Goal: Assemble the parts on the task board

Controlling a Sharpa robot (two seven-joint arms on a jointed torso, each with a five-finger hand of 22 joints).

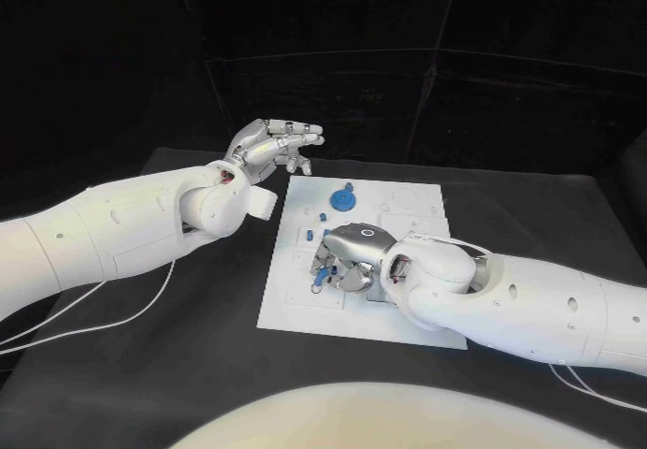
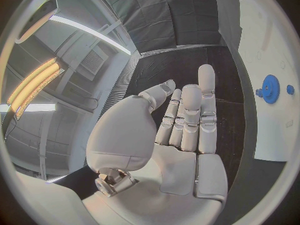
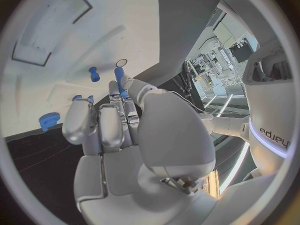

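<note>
The white rectangular task board (image 1: 353, 313) lies flat on the black table (image 1: 162, 374), and everything here is placed against it. The right hand (image 1: 345, 257) is lowered over the middle of the board, fingers curled down toward its surface; in the right wrist view a slim blue peg (image 3: 119, 77) sits between the fingertips (image 3: 128, 92), so the hand appears to be pinching it just above or at the board, beside a small round hole (image 3: 122, 62). Whether the peg's tip has already entered a socket cannot be told. The left hand (image 1: 274, 145) hovers off the board's far left corner, above the table, holding nothing, its fingers extended and slightly apart. On the far part of the board a blue toothed gear (image 1: 345, 199) rests flat, seemingly on its own seat. Other small blue parts lie loose near the right hand: a short blue spool-shaped pin (image 3: 94, 74) and more short blue pins. Judging by this, the assembly is at an early-to-middle stage: perhaps one gear is placed, one peg is in hand, and several pieces remain to be seated.
</note>
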